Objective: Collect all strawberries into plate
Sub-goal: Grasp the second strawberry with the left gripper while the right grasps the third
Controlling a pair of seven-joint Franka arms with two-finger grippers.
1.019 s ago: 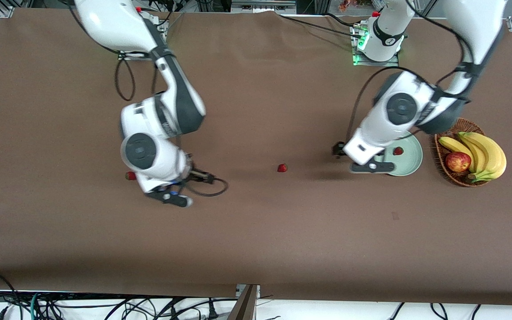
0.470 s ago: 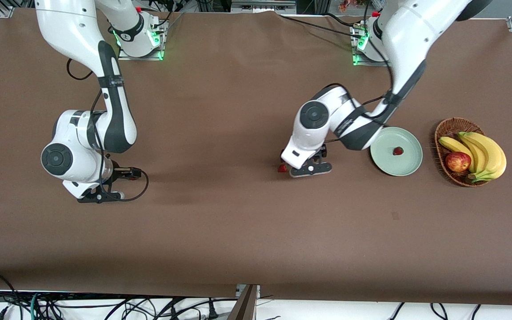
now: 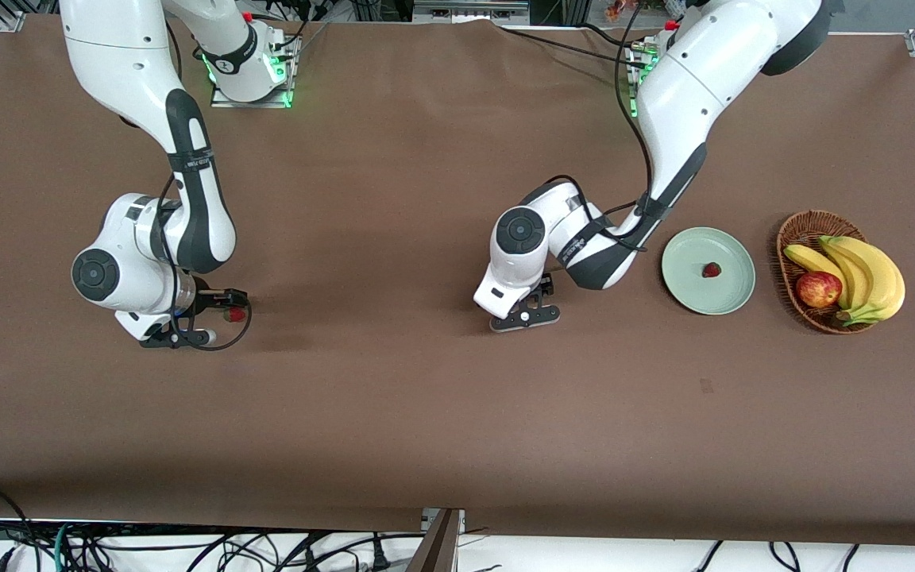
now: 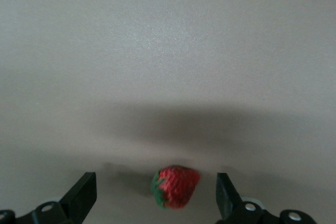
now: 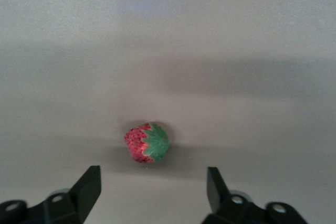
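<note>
Three strawberries show. One (image 3: 712, 270) lies in the pale mint-green plate (image 3: 684, 280) toward the left arm's end of the table. My left gripper (image 3: 523, 314) is open, low over the table's middle; its arm hides the second strawberry in the front view. In the left wrist view that strawberry (image 4: 176, 187) lies between the open fingers of the left gripper (image 4: 156, 178), touching neither. My right gripper (image 3: 184, 332) is open beside the third strawberry (image 3: 233, 314). In the right wrist view this strawberry (image 5: 147, 142) lies just ahead of the open right gripper (image 5: 153, 171).
A brown wicker basket (image 3: 801, 229) stands beside the plate at the left arm's end of the table. It holds bananas (image 3: 862, 274) and a red-yellow apple (image 3: 818, 288). Brown cloth covers the table.
My left arm swung from over the plate to the middle strawberry. My right arm swung toward its own end of the table; the third strawberry now shows beside its gripper.
</note>
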